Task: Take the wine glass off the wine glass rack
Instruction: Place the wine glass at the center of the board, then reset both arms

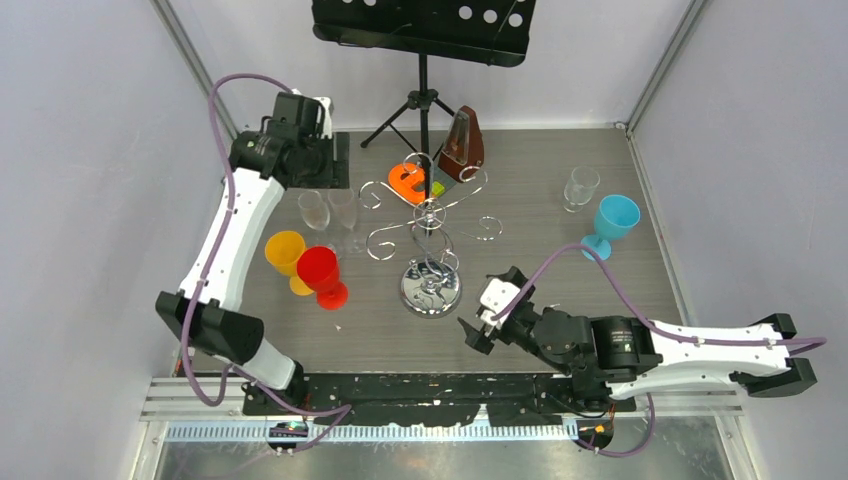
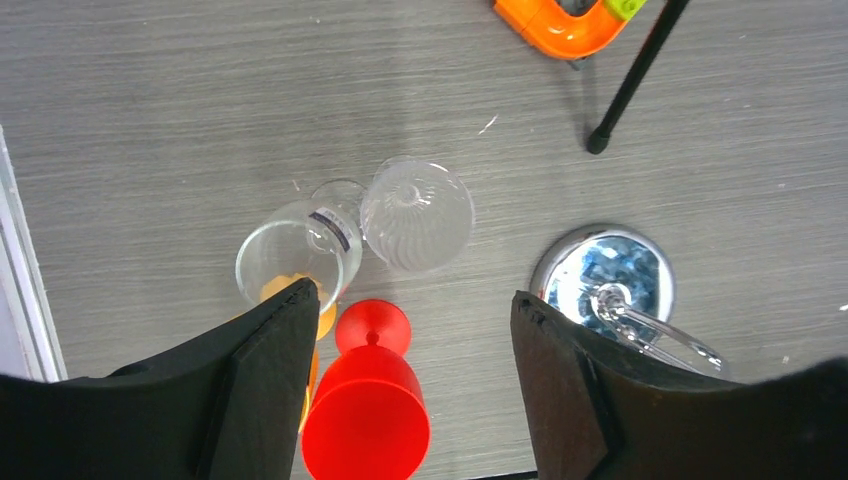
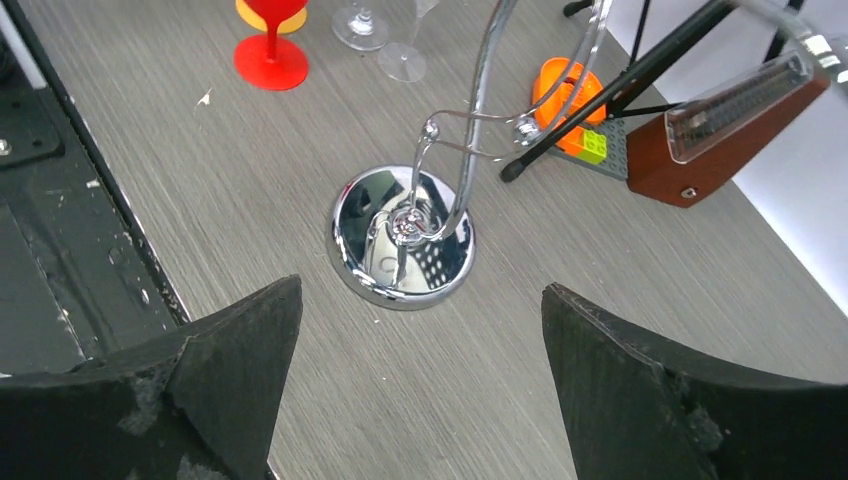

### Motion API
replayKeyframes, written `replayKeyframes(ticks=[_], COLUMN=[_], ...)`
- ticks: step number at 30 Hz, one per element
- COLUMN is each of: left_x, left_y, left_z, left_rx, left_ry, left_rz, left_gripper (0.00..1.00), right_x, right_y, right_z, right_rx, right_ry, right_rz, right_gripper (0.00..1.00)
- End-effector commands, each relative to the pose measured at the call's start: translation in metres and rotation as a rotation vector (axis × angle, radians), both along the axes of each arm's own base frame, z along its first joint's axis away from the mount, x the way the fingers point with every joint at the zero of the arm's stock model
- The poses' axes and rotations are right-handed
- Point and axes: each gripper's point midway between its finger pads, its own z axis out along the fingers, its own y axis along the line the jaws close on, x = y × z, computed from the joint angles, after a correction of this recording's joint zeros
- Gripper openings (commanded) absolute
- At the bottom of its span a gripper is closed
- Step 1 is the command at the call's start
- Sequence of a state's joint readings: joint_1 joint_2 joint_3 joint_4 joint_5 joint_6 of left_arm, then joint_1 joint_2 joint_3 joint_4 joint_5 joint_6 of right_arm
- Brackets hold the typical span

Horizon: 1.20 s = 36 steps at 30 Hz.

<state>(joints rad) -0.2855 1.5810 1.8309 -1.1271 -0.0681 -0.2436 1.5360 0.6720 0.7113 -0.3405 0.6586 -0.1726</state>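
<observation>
Left gripper (image 1: 322, 165) hangs above the far left of the grey wood-grain table (image 1: 560, 300) in the overhead view. Two clear glasses stand just on its near side, a plain wine glass (image 1: 313, 209) and a ribbed wine glass (image 1: 343, 210), touching or nearly so. We cannot tell which one is the task's. Both stand off the wine glass rack (image 1: 430, 215), a chrome wire tree of curled scroll arms whose post rises straight up at mid-table from a round mirror base. Right gripper (image 1: 487, 308) hangs just right of that base, pointing at it. A matte red plastic goblet (image 1: 322, 275) and a yellow goblet (image 1: 285, 255) stand near the left arm.

From the left wrist we look straight down. Its black, rough-edged jaws stand well apart with nothing between them. Both glasses show as circles, mouths up and stems vertical, and the plain one bears a small label.

From the right wrist, the wide-spread jaws hold nothing and frame the rack's shiny base. The post climbs out of view, and the glasses' round feet rest flat on the table beyond.
</observation>
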Motion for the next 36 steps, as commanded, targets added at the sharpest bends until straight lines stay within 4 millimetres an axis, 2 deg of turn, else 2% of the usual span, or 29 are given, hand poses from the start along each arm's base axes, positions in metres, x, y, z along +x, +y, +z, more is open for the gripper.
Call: replayKeyframes(ticks=[1,2,3,4,5,8,10,11,16,23,26,31,36], left_x=[-0.014,-0.018,-0.022,-0.026,-0.031,-0.046,-0.055,-0.059,-0.079,-0.103,-0.118,-0.140,-0.160], left_y=[-0.003,-0.004,-0.004,-0.010,-0.011,-0.009,-0.008,-0.006,-0.001,0.010,0.002,-0.005,-0.015], left_z=[0.041,0.045,0.048,0.053,0.055,0.062,0.060,0.060,0.052,0.025,0.013,0.009,0.001], left_rx=[-0.073,-0.087,-0.092,-0.116,-0.118,-0.131,-0.131,-0.130,-0.128,-0.110,-0.161,-0.220,-0.286], left_ry=[-0.131,-0.151,-0.170,-0.190,-0.205,-0.247,-0.252,-0.256,-0.257,-0.248,-0.247,-0.289,-0.311], left_rz=[-0.029,-0.040,-0.048,-0.076,-0.084,-0.091,-0.095,-0.095,-0.094,-0.088,-0.139,-0.203,-0.281], left_gripper=[0.71,0.73,0.76,0.78,0.80,0.85,0.98,0.99,1.00,1.00,1.00,1.00,1.00], right_x=[0.006,0.006,0.006,0.005,0.005,0.012,0.017,0.020,0.025,0.027,0.023,0.025,0.026], right_y=[-0.012,-0.012,-0.013,-0.013,-0.013,-0.022,-0.028,-0.030,-0.044,-0.065,-0.069,-0.074,-0.083], right_z=[0.023,0.029,0.024,0.029,0.024,0.026,0.026,0.029,0.024,0.036,0.032,0.017,0.014], right_rx=[0.052,0.067,0.034,0.047,0.030,0.024,0.028,0.055,0.048,0.137,0.098,0.103,0.153], right_ry=[0.070,0.083,0.089,0.104,0.122,0.134,0.147,0.159,0.177,0.223,0.244,0.249,0.261], right_rz=[-0.110,-0.116,-0.121,-0.128,-0.144,-0.238,-0.306,-0.354,-0.474,-0.575,-0.561,-0.602,-0.641], right_gripper=[0.95,0.95,0.95,0.95,0.95,0.95,0.95,0.95,0.95,0.95,0.95,0.95,0.95])
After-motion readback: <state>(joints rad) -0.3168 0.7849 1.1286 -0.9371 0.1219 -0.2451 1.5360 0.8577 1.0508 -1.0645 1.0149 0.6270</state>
